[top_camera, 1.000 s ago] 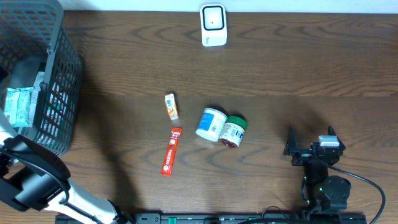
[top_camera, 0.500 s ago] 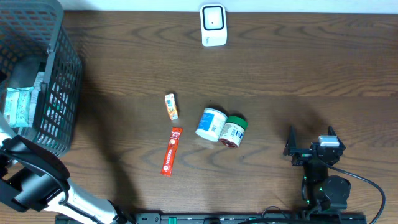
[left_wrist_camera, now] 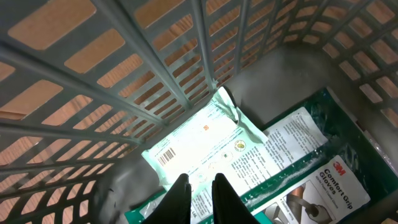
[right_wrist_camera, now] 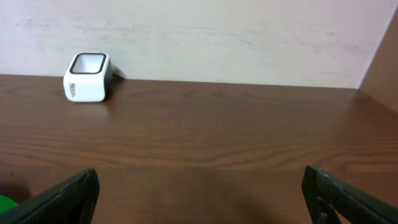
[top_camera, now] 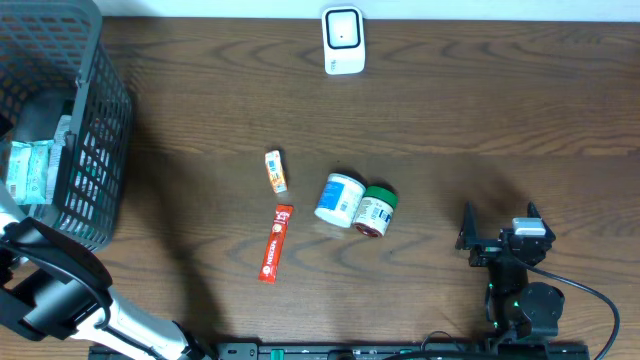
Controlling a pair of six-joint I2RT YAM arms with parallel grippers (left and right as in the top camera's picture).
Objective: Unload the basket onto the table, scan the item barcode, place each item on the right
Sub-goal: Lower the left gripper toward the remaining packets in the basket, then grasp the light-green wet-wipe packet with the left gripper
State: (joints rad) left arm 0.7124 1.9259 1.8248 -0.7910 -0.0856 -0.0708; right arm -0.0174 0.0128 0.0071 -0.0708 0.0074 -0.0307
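The right arm [top_camera: 527,300] is black, with a silver block [top_camera: 530,228], small green lights [top_camera: 517,303] and 1 black cable [top_camera: 605,298]. The left arm [top_camera: 60,290] is black and pale grey. The left pincer [left_wrist_camera: 196,183] and right pincer [right_wrist_camera: 200,177] each have 2 black fingers.

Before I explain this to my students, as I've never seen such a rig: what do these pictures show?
Two robot arms work at a wooden table. One picture looks down from above; the other two come from wrist cameras. On the table lie a small packet, a red sachet, a white jar and a green-lidded jar; a white scanner stands at the far edge. The left arm reaches into a grey basket, jaws shut, holding nothing, above a barcoded white packet. The right arm rests, jaws open and empty.
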